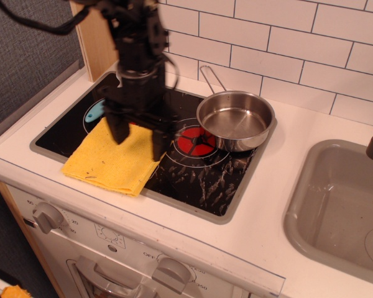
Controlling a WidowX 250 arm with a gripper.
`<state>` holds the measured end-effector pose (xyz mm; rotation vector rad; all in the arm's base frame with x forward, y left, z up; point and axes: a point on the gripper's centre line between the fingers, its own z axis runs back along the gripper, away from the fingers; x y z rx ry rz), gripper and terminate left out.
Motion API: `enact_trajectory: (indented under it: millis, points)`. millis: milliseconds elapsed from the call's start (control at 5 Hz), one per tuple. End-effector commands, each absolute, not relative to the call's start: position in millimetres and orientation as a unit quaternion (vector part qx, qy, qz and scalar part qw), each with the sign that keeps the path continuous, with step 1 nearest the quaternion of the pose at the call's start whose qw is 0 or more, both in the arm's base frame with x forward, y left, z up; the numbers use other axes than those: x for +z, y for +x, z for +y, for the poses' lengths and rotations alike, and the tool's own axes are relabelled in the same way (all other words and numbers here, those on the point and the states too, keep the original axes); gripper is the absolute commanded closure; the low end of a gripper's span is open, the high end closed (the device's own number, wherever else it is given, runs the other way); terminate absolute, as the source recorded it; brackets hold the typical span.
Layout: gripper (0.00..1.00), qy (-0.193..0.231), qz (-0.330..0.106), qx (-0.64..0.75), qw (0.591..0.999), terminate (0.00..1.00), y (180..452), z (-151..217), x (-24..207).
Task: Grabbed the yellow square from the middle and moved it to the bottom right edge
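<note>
The black gripper (137, 135) hangs over the left part of the cooktop (199, 186), its two fingers (117, 128) spread wide apart and pointing down, holding nothing. They stand over the far right part of the yellow cloth (109, 162); motion blur makes it hard to say whether the tips touch the fabric.

The yellow cloth lies flat and folded at the near left of the cooktop, its near left corner lapping over the grey rim towards the white counter (261, 236). Small dark specks show on its near side. The near right corner of the cooktop (227, 214) is well apart from the cloth.

A steel pan (235, 120) sits at the far right of the cooktop, its thin handle pointing to the far left, just beside the red burner ring (196, 141). The blue handle of a spoon (95, 112) peeks out left of the arm. A grey sink (336, 211) is set into the counter at the right, and two oven knobs (46, 217) show on the front panel below.
</note>
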<state>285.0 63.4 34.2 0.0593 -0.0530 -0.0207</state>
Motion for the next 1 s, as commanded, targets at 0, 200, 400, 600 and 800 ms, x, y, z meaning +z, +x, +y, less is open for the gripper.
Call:
enact_trajectory:
  millis: [0, 200, 400, 600, 800]
  points:
    - [0.0, 0.028, -0.052, 0.023, 0.998, 0.0, 275, 82, 33]
    - [0.0, 0.033, -0.045, 0.016, 0.998, 0.0, 281, 82, 21]
    - [0.0, 0.034, -0.034, 0.005, 0.999, 0.0, 286, 76, 9]
    - [0.0, 0.015, -0.037, -0.006, 0.999, 0.0, 288, 60, -1]
    - [0.0, -0.006, -0.039, -0.022, 0.999, 0.0, 288, 31, -3]
